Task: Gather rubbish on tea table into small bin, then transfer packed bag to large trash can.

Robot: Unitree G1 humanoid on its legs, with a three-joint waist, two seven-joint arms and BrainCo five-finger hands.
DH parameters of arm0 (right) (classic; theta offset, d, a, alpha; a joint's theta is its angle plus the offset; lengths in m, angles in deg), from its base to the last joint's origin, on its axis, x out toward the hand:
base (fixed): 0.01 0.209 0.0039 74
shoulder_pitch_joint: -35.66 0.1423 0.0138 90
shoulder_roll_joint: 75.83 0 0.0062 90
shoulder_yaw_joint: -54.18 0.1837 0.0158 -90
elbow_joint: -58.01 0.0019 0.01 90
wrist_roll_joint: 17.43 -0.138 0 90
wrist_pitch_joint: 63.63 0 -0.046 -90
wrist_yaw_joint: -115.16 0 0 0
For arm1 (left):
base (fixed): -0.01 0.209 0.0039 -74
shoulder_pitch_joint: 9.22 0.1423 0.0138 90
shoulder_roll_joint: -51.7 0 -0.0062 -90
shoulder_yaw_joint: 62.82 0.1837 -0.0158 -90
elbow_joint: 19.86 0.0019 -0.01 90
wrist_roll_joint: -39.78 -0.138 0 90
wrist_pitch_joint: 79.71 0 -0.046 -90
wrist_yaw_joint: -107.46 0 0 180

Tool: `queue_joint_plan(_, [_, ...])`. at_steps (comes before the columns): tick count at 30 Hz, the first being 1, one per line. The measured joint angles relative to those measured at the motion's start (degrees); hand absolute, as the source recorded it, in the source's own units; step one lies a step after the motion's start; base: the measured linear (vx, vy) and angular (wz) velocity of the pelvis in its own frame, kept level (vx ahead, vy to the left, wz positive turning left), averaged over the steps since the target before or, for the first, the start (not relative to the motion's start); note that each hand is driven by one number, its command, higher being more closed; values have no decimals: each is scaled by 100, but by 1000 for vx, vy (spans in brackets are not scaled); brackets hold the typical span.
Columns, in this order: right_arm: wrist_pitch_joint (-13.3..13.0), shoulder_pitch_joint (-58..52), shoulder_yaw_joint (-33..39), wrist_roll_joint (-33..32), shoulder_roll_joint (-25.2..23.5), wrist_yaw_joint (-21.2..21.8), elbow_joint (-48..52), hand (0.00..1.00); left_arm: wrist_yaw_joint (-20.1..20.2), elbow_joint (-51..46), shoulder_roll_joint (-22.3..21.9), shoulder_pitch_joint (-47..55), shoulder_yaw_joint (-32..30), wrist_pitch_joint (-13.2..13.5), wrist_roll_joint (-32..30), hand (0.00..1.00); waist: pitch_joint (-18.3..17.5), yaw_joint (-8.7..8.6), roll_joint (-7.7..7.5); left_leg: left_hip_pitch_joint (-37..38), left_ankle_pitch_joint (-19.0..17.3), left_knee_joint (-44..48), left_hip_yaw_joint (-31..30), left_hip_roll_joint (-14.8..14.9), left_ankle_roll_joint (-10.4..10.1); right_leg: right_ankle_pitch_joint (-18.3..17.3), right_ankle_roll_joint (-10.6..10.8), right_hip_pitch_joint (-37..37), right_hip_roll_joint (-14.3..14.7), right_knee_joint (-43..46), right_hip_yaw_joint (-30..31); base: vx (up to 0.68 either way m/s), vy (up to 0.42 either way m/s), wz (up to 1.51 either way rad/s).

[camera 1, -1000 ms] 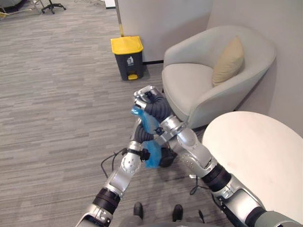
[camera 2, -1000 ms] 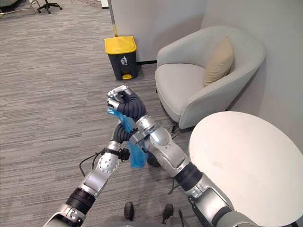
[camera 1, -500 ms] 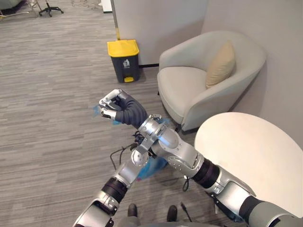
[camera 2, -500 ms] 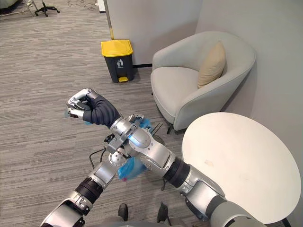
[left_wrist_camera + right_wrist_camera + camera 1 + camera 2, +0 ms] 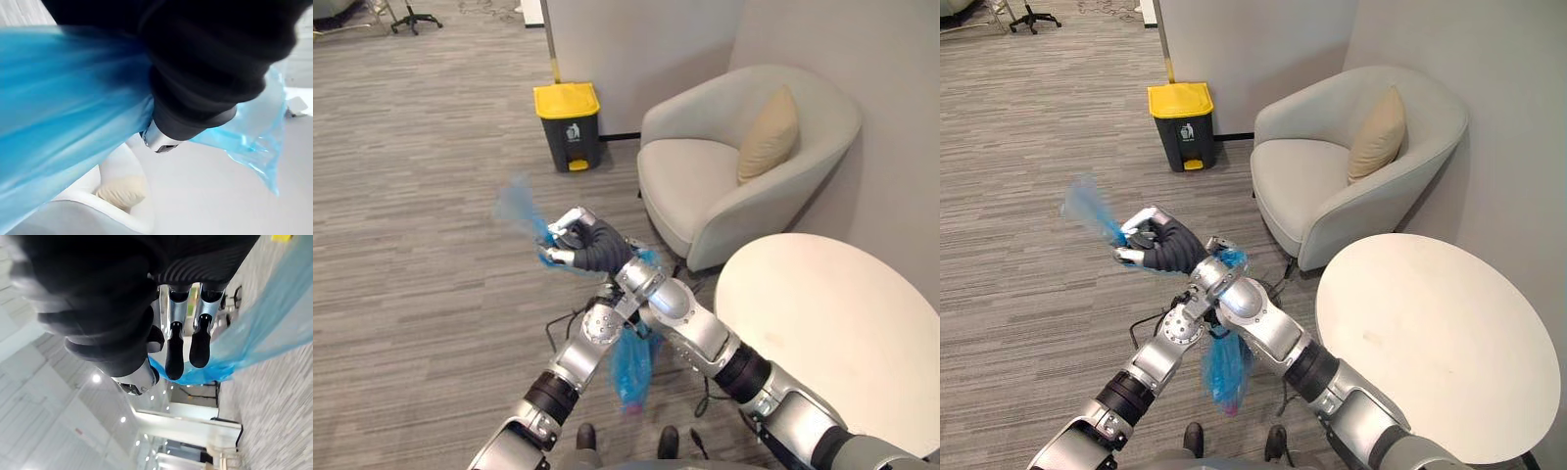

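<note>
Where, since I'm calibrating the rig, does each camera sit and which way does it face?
Left eye view: head, looking down at floor; both arms, left hand gripping the blue bag.
Right eye view: beside it; shares yellow-lidded bin, armchair, round table.
Left wrist view: left wrist, facing bag and armchair; left hand cover.
Right wrist view: right wrist, along curled fingers on bag, across floor.

Silver-grey arms carry black joint bands; the right hand has a dark ribbed cover and silver, dark-tipped fingers.
</note>
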Motion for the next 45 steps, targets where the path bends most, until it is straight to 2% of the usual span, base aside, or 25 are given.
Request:
queue_joint_plan(5, [-7,-520,365,1268,286,-114,130,0,5,-160,13,361,-229,9,51,100,-9,-5,-15,0,-11,-28,9,2,-11,-2,3,3,-5,-18,16,-2,6,-1])
queue_joint_plan(8, [-48,-1027,803,2301,514,-281,539,0,10,-345,12,687,-639,21,56,100,-12,-4,-16,4,-3,-33,44,-22,-1,10,14,22,-2,-83,31,-1,24,-3])
queue_joint_plan(9, [-78,-1080,894,2423,539,-311,592,0,11,-377,14,751,-734,21,56,100,-12,-11,-16,7,-4,-33,54,-23,-2,12,13,23,-1,-88,40,-2,30,-5])
queue_joint_plan(12, [-272,-1410,1285,2846,768,-468,953,0,29,-379,19,984,-1170,30,61,100,-16,-48,-14,43,-3,-34,62,-30,-2,15,16,71,-1,-131,46,0,0,0])
queue_joint_plan(13, [-402,-1585,1424,2960,867,-514,1074,0,56,-379,27,1158,-1339,33,61,100,-52,-115,-13,52,-4,-35,62,-36,-3,23,21,109,-1,-183,40,0,0,0])
queue_joint_plan(16, [-664,-2308,1810,3045,1111,-494,1254,0,148,-363,28,1660,-1768,33,67,100,-183,-120,1,47,-22,-36,59,-46,-27,23,22,140,-2,-246,37,44,25,1])
queue_joint_plan(19, [-667,-2852,2028,2934,1145,-407,1127,0,240,-231,59,1854,-2036,36,94,100,-182,-120,5,68,-38,-36,35,-13,-38,27,23,187,2,-282,24,10,12,3])
queue_joint_plan(22, [-631,-3409,2149,2466,1086,-16,355,0,362,181,120,2137,-2402,28,198,100,-176,-140,49,68,-63,-36,14,-48,-49,23,25,195,3,-289,9,-9,23,3])
queue_joint_plan(23, [-580,-3622,2268,2265,1036,172,-269,0,412,319,146,2301,-2546,27,231,100,-170,-140,84,-9,-90,-35,-31,-57,-53,12,32,185,-3,-289,-36,-38,30,13])
queue_joint_plan(27, [-333,-3770,2773,2022,885,393,-1750,0,610,663,153,2514,-2940,34,412,100,-82,-135,260,-414,-105,17,-295,-108,-39,-87,73,-50,-50,-236,-299,-46,41,47])
queue_joint_plan(29, [-247,-3749,3017,1938,872,381,-2271,0,634,883,157,2505,-3077,35,489,100,85,-130,394,-771,-105,241,-513,-145,-38,-176,66,-196,-135,-55,-675,-54,25,87])
queue_joint_plan(30, [-199,-3735,3140,1923,870,363,-2514,0,649,999,157,2516,-3127,34,563,100,160,-135,476,-939,-167,360,-537,-152,52,-263,89,-244,-206,92,-965,-51,21,126])
queue_joint_plan(31, [-151,-3731,3255,1920,866,316,-2709,0,676,1085,157,2513,-3173,33,581,100,177,-138,496,-1060,-341,396,-386,-167,302,-330,142,-272,-335,146,-1301,-28,31,136])
queue_joint_plan(32, [-120,-3717,3309,1922,871,238,-2774,0,724,1131,163,2501,-3184,34,639,100,185,-149,446,-1091,-429,448,-56,-169,403,-373,104,-292,-454,149,-1476,33,87,140])
queue_joint_plan(34, [-104,-3575,3500,1923,910,78,-3006,0,801,1233,159,2511,-3183,33,681,100,208,-155,499,-1192,-438,708,1423,-49,427,-403,158,-311,-677,309,-1983,117,159,131])
queue_joint_plan(36, [-58,-3439,3626,1933,944,-46,-3224,0,888,1257,241,2501,-3220,38,680,100,224,-203,568,-1205,-347,820,1820,75,392,-497,236,-291,-805,564,-2313,149,175,108])
queue_joint_plan(39, [-8,-3198,3612,1932,831,-97,-3228,0,1071,1346,457,2591,-3243,43,675,100,356,-119,371,-1257,-547,1173,1773,-35,431,-592,409,-113,-995,634,-2428,112,142,45])
queue_joint_plan(42, [-6,-3104,3620,1998,832,-94,-3224,0,1221,1348,447,2821,-3249,45,669,100,393,-114,332,-1348,-1028,1569,1774,-128,480,-761,622,-87,-1208,785,-2412,117,184,7])
queue_joint_plan(43, [0,-3118,3618,2158,834,-87,-3266,0,1286,1345,433,2937,-3250,51,668,100,404,-122,324,-1413,-1324,1872,1788,-154,549,-942,746,-109,-1372,1043,-2393,138,264,13])
queue_joint_plan(44, [23,-3180,3617,2231,815,-81,-3329,0,1382,1342,452,3031,-3254,56,667,100,440,-132,266,-1425,-1686,2210,1767,-269,608,-1315,891,-132,-1739,1676,-2396,145,259,25])
queue_joint_plan(45, [25,-3262,3618,2281,801,-79,-3327,0,1387,1339,475,3058,-3255,56,667,100,464,-148,201,-1385,-1808,2287,1718,-373,620,-1457,867,-149,-1904,2004,-2381,189,223,43])
